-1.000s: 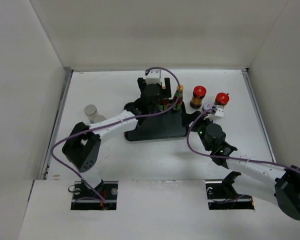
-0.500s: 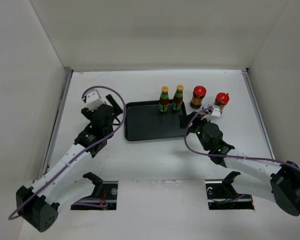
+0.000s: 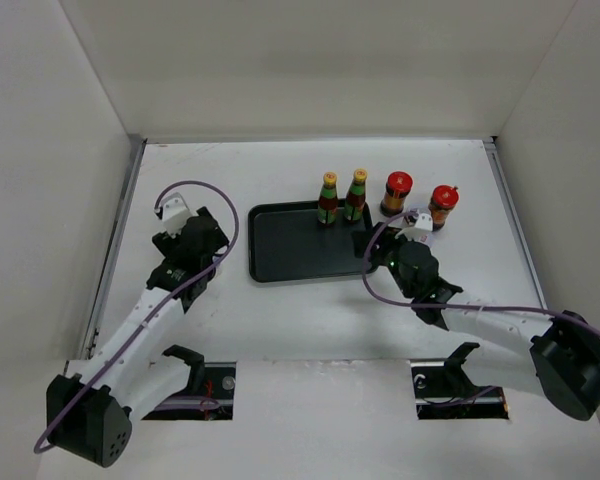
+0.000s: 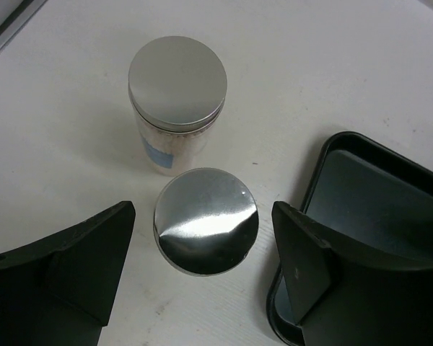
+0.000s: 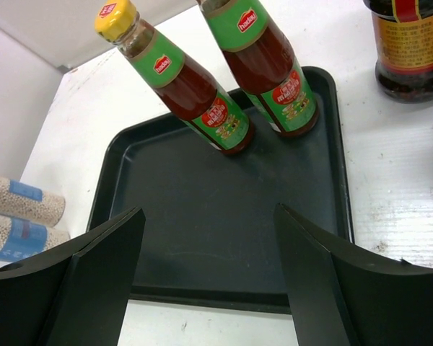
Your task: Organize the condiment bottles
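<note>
Two silver-topped, blue-banded cylinders stand close together on the table left of the tray. My left gripper [image 4: 202,210] is open around the nearer cylinder [image 4: 206,220], its fingers clear of it on both sides. The farther cylinder [image 4: 177,79] stands just beyond. In the top view my left gripper [image 3: 195,240] covers both. Two slim yellow-capped bottles [image 3: 328,197] [image 3: 357,193] stand upright at the tray's back edge. Two red-capped brown bottles [image 3: 397,192] [image 3: 442,206] stand on the table to the tray's right. My right gripper [image 5: 209,213] is open and empty over the tray's right part.
The black tray [image 3: 290,250] lies mid-table, its front and left parts bare. White walls enclose the table on three sides. In the right wrist view the cylinders [image 5: 22,198] show beyond the tray's left side.
My left arm has swung from above the tray to the cylinders on the left, and its jaws have narrowed a little. The right gripper has edged toward the tray and opened slightly.
</note>
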`<state>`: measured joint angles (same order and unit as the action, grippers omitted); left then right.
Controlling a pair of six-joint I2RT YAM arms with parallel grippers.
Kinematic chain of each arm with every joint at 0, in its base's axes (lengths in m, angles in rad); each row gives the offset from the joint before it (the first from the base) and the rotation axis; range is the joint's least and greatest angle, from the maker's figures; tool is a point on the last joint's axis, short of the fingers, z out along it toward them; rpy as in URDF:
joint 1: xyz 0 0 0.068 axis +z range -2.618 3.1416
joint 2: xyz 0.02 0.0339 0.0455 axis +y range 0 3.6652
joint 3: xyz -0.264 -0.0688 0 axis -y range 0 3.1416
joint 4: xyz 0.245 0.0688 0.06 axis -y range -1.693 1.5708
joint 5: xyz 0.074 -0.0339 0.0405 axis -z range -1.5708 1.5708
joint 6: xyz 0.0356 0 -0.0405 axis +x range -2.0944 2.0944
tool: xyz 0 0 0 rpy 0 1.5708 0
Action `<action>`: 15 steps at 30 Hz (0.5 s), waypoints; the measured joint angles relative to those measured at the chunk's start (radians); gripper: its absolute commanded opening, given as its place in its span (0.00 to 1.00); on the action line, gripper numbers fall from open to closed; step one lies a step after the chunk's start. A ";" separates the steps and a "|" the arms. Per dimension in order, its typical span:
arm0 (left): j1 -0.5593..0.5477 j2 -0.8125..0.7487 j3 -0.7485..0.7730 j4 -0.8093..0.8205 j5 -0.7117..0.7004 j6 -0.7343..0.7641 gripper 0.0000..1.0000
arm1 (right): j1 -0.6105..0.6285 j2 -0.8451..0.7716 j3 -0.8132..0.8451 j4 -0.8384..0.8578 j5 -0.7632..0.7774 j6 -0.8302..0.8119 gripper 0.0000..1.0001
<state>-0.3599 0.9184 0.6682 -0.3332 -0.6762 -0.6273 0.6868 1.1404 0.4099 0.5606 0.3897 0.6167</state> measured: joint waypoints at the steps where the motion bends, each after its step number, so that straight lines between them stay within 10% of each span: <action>1: 0.000 0.010 -0.002 0.006 0.004 0.000 0.74 | 0.000 0.000 0.001 0.000 -0.002 0.000 0.80; 15: -0.037 0.042 -0.022 0.052 0.013 0.058 0.38 | 0.002 -0.026 0.003 0.006 -0.006 0.001 0.80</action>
<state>-0.3969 0.9604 0.6464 -0.2810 -0.6632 -0.5694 0.6884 1.1149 0.4126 0.5667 0.3840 0.6174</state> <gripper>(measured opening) 0.585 0.803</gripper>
